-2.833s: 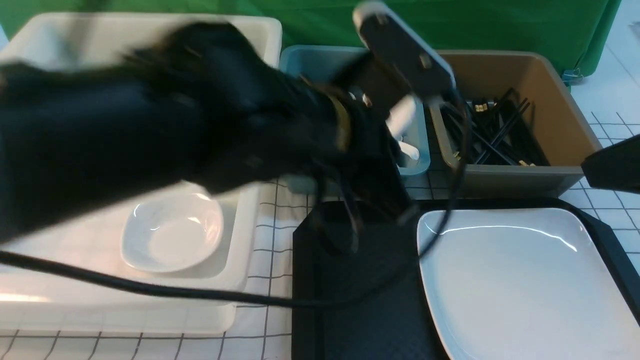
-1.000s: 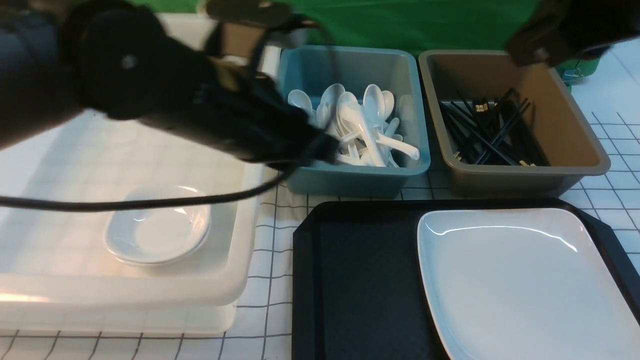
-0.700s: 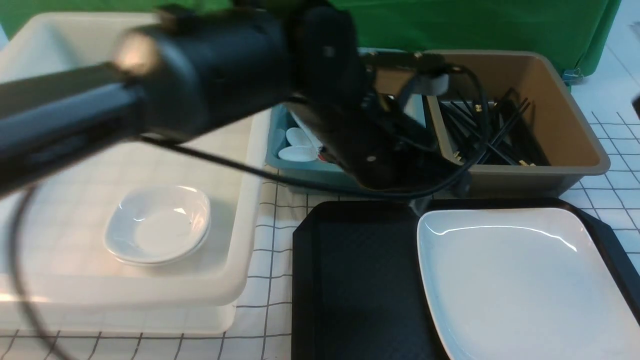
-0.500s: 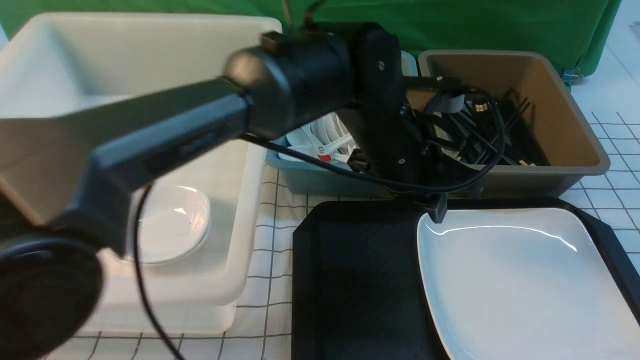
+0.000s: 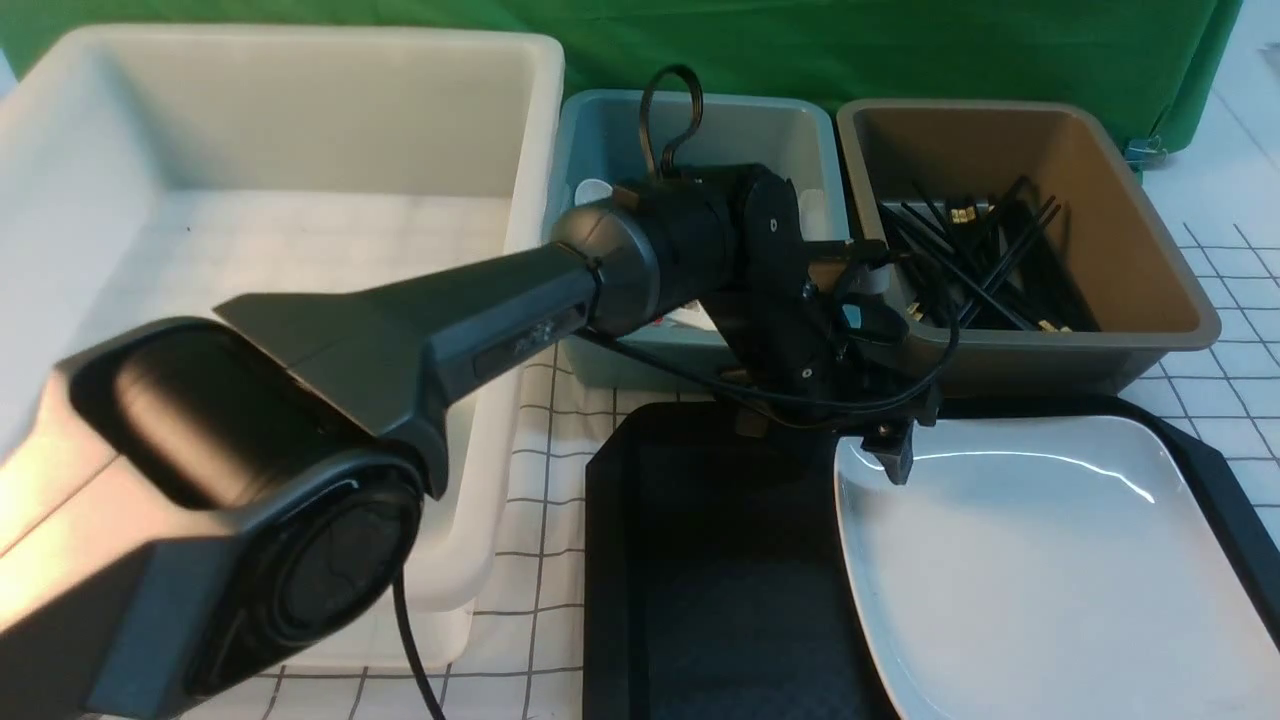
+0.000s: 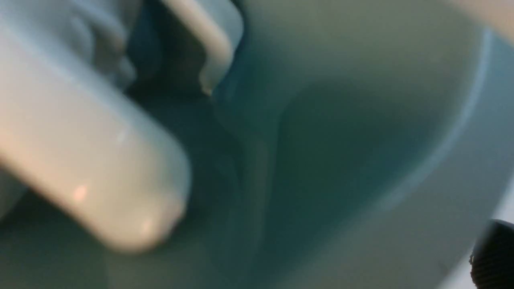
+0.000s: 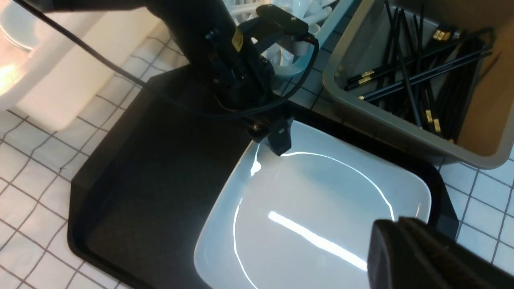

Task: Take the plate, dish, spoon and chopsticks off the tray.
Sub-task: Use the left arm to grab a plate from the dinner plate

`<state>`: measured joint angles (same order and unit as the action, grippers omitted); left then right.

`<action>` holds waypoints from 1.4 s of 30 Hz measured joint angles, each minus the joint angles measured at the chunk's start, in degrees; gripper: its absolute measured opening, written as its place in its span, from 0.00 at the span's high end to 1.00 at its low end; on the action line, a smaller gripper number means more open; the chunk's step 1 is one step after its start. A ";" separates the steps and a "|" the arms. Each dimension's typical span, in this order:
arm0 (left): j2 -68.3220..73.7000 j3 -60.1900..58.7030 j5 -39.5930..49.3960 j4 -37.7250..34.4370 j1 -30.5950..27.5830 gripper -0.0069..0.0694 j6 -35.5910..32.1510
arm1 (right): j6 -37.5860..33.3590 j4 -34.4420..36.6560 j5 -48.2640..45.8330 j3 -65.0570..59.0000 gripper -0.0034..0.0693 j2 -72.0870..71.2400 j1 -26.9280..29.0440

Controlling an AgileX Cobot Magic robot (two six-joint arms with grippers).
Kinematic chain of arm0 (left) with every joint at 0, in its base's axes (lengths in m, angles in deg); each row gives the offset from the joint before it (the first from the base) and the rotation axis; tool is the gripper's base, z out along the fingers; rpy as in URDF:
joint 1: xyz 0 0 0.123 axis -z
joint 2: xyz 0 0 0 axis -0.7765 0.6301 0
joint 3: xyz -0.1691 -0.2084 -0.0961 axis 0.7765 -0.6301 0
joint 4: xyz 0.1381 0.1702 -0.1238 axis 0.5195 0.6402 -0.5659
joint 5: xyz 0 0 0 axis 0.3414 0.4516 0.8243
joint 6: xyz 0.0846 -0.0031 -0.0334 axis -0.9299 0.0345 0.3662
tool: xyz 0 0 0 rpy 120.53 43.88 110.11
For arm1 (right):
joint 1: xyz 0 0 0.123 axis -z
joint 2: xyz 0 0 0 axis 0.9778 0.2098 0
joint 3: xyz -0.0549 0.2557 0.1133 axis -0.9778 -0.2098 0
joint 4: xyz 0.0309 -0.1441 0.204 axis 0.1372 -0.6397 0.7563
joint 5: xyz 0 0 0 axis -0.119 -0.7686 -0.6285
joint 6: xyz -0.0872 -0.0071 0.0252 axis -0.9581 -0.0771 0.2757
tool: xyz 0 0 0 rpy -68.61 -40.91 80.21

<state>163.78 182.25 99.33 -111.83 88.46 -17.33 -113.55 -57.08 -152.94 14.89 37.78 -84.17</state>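
The large white plate (image 5: 1040, 570) lies on the right half of the black tray (image 5: 720, 580); both also show in the right wrist view, plate (image 7: 321, 208) and tray (image 7: 152, 168). My left gripper (image 5: 860, 450) hangs over the plate's far left corner, jaws apart, with one finger (image 7: 280, 139) just inside the rim. It holds nothing. My right gripper (image 7: 421, 257) is shut and empty above the plate's near right part. Black chopsticks (image 5: 980, 260) lie in the brown bin. The red-marked spoon is hidden. A small dish's edge (image 7: 12, 28) shows in the white tub.
The white tub (image 5: 300, 130) stands at the left. Behind the tray stand the blue bin (image 5: 700, 130) with white spoons (image 7: 305, 12) and the brown bin (image 5: 1130, 260). My left arm (image 5: 450, 330) crosses the tub and the blue bin. The left wrist view is a blur.
My left arm has moved a little right from above the blue bin and dropped to the plate's far left corner, now hiding the dish. The right arm has left the front view.
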 joint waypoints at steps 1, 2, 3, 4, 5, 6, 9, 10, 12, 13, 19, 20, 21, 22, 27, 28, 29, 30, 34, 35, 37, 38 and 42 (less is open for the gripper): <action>0.44 0.00 -0.79 -0.17 0.00 0.16 -0.07 | 0.00 0.00 0.00 0.00 0.93 0.00 0.00; 0.58 0.03 -1.13 -0.40 0.00 0.16 -0.06 | 0.00 0.00 0.00 0.00 0.93 0.00 0.00; 0.58 0.03 -1.86 -0.54 0.00 0.16 -0.06 | 0.00 0.00 0.00 0.00 0.93 0.00 0.00; 0.70 0.15 -2.83 -0.65 0.00 0.16 -0.06 | 0.00 0.04 0.00 0.00 0.93 0.00 0.00; 0.76 0.22 -3.27 -0.86 0.00 0.16 -0.06 | 0.00 0.11 0.00 0.00 0.93 0.00 0.00; 0.82 0.31 -3.59 -0.92 0.00 0.16 -0.13 | 0.00 0.11 0.00 0.00 0.93 0.00 0.00; 0.95 0.30 -3.93 -0.92 0.00 0.20 -0.13 | 0.00 0.11 0.00 0.00 0.93 0.00 0.00; 0.95 0.30 -3.93 -0.92 0.00 0.23 -0.19 | 0.00 0.11 0.00 0.00 0.93 0.00 0.00; 0.95 0.30 -3.93 -1.03 0.00 0.28 -0.38 | 0.00 0.11 0.00 0.00 0.93 0.00 0.00; 0.95 0.30 -3.86 -1.16 0.00 0.36 -0.65 | 0.00 0.11 0.20 0.00 0.93 0.00 0.00; 0.95 0.30 -1.80 -0.43 0.32 0.76 -1.85 | 0.00 0.13 0.45 0.00 0.93 0.00 0.00; 0.95 0.30 -1.71 -1.01 0.32 0.79 -1.73 | 0.06 0.05 0.45 0.00 0.93 0.00 0.00; 0.95 0.30 -1.67 -1.28 0.32 0.79 -1.74 | 0.11 0.05 0.45 0.00 0.93 0.00 0.00; 0.87 0.30 -1.66 -1.72 0.32 0.79 -1.74 | 0.18 -0.17 0.45 0.00 0.93 0.00 0.00; -0.29 0.30 -0.42 -1.48 0.32 0.79 -1.74 | 0.24 -1.39 0.49 0.00 0.92 0.00 0.00; -1.03 0.30 0.18 -1.09 0.32 0.80 -1.80 | 0.24 -1.40 0.49 0.00 0.92 0.00 0.00; -1.23 0.30 0.28 -0.97 0.37 0.81 -1.81 | 0.24 -1.40 0.49 0.00 0.92 0.00 0.00; -2.60 0.30 1.00 -0.46 0.37 0.83 -1.91 | 0.24 -1.45 0.49 0.00 0.92 0.00 0.00; -7.80 0.30 4.09 1.72 0.37 0.87 -3.17 | 0.24 -1.52 1.33 0.00 0.91 0.00 0.00; -9.32 0.30 4.94 2.70 0.51 0.87 -3.68 | 0.24 -1.52 1.70 0.00 0.91 0.00 0.00; -11.70 0.30 6.40 4.77 0.58 0.88 -4.37 | 0.24 -1.52 2.21 0.00 0.91 0.00 0.00; -12.64 0.30 6.94 5.64 0.58 0.89 -4.43 | 0.24 -1.52 2.26 0.00 0.91 0.00 0.00; -16.22 0.30 8.48 9.58 0.96 0.89 -4.65 | 0.24 -1.52 2.64 0.00 0.90 0.00 0.00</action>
<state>147.56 182.55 107.82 -102.25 89.42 -21.98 -113.31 -58.60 -150.29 14.89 37.78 -84.17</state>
